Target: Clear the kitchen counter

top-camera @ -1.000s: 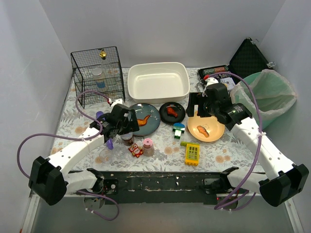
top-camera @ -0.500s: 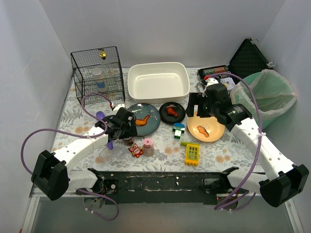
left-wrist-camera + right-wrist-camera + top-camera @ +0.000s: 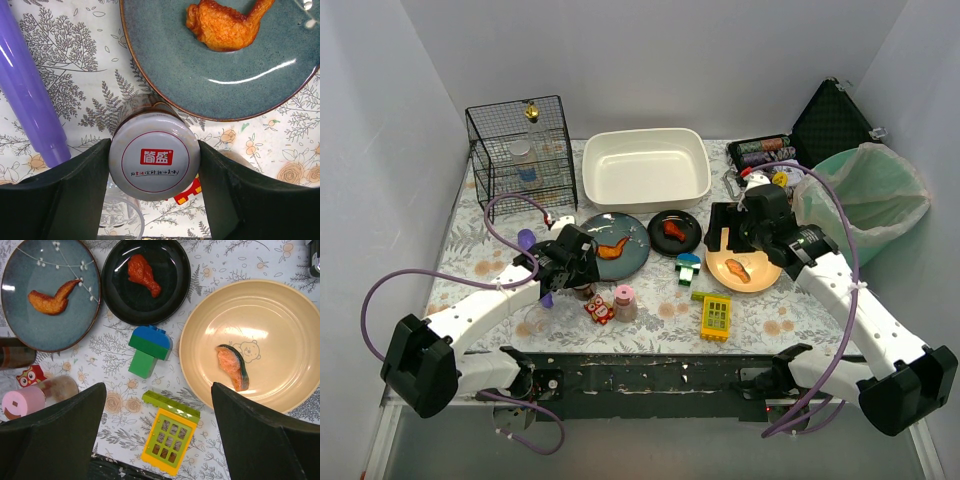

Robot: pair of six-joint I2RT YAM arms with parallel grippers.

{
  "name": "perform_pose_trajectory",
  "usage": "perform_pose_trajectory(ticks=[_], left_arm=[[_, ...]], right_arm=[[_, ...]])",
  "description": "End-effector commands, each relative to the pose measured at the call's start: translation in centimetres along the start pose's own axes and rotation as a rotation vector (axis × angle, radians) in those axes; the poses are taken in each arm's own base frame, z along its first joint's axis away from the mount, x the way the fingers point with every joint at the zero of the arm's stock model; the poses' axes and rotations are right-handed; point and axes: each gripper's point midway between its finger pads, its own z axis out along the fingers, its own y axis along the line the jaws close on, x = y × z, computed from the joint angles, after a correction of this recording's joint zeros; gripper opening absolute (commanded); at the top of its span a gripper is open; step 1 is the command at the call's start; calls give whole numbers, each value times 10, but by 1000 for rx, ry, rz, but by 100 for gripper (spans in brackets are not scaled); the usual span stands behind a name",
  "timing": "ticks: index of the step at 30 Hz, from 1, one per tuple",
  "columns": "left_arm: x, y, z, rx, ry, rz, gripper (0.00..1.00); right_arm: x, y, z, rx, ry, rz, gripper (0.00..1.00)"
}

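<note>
Lowered left gripper (image 3: 154,150) clasps jar (image 3: 155,162), wrist view shows.

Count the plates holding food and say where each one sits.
3: blue plate at left, black plate in the middle, tan plate at right. No others are visible.

- Far left on the kitchen counter (image 3: 470,250): wire cage (image 3: 520,150); basin (image 3: 645,190) to its right.
- Nearer, in a row: wing plate (image 3: 632,262) left, drumstick plate (image 3: 690,238) middle, fish plate (image 3: 765,268) right.
- Jar (image 3: 155,160) just near of the wing plate.
- Toy block (image 3: 688,267) between the middle and right plates.
- Bagged bin (image 3: 880,195) far right.
</note>
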Motion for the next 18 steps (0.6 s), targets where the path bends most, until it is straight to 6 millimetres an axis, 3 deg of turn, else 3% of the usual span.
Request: perform_pose_trajectory(ticks=[1, 3, 6, 14, 18], left_arm=[[0, 0, -5, 1, 2, 3, 10], [-10, -4, -11, 9, -18, -3, 0], [-37, -17, -26, 38, -76, -5, 0], [-150, -38, -70, 30, -327, 4, 0], [-206, -17, -72, 15, -397, -25, 0]], right_arm=[[-3, 3, -2, -23, -40, 19, 94], [-3, 3, -2, -22, -40, 19, 94], [-3, 2, -2, -19, -41, 18, 94], [-3, -1, -4, -7, -46, 1, 94], [-4, -1, -7, -4, -49, -3, 94]])
